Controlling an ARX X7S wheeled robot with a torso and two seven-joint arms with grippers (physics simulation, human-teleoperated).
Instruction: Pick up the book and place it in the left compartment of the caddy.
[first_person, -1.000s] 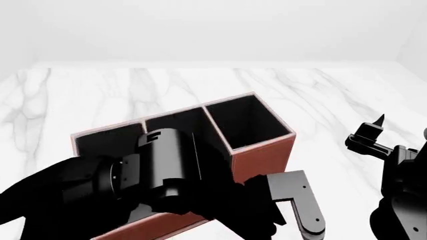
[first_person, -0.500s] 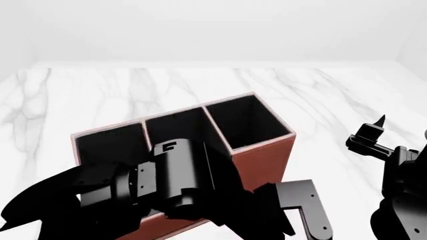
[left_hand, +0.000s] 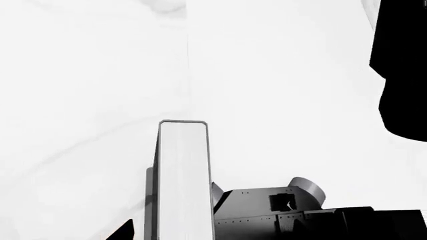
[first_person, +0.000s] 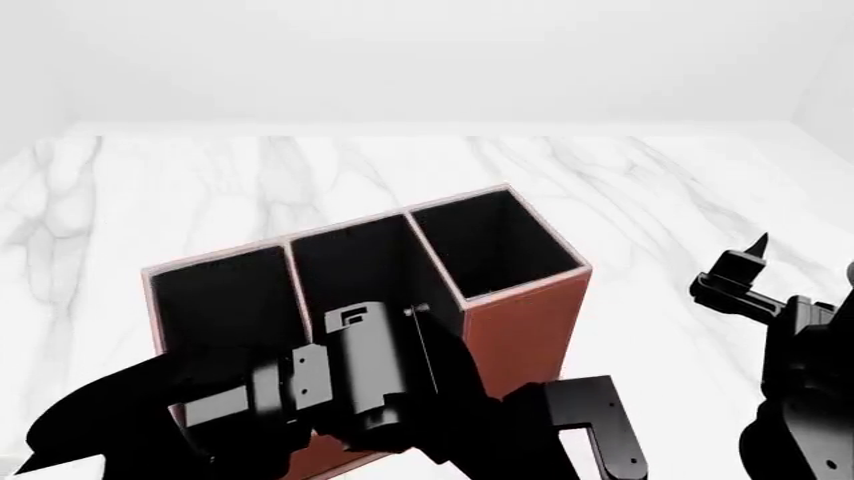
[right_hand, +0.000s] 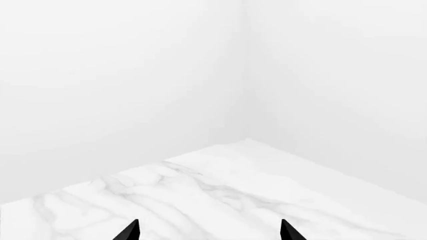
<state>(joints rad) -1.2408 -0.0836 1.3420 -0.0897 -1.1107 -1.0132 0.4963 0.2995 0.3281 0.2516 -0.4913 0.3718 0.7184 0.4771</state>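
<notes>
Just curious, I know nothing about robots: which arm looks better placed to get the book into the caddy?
The left. Its wrist view shows the book at its claw, and that arm hangs over the caddy. The right claw is open, off to the side over bare table.

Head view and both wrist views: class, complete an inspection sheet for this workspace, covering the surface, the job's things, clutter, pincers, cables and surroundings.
Surface: white marble table.
Job's things: caddy upright. The left compartment shows only black lining where visible. The book stands on end with its white page edges facing the left wrist camera. It is hidden in the head view.
Clutter: nothing seen.
Grippers: left pincer is at the book, over the table beside the caddy's front. Whether it grips cannot be told. Right pincer is open, empty and off to the caddy's right.
Cables: nothing seen.
Surroundings: plain white walls.
</notes>
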